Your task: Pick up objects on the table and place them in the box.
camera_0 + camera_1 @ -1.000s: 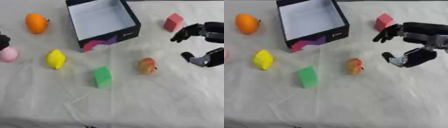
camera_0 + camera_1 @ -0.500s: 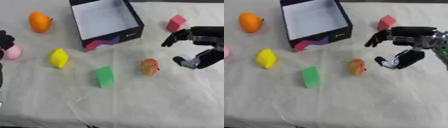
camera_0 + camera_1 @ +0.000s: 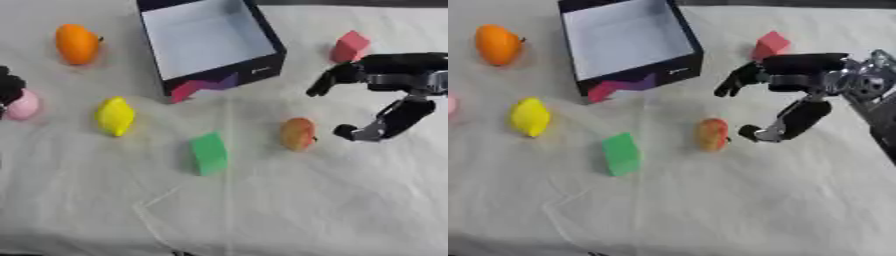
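The box (image 3: 210,45) sits open at twelve o'clock, ready for things to go in. The right hand (image 3: 798,95), at three o'clock, is spread wide and holds nothing, likely so it can close around the orange-red fruit (image 3: 297,134) just beside it near the middle. The green block (image 3: 208,153) waits at seven o'clock.

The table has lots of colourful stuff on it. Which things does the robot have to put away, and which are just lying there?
For the job:
orange-red fruit, beside the open right hand
green block
yellow lemon
orange fruit
red block
pink ball, by the left hand
box, nothing inside yet

Just lying about:
white cloth
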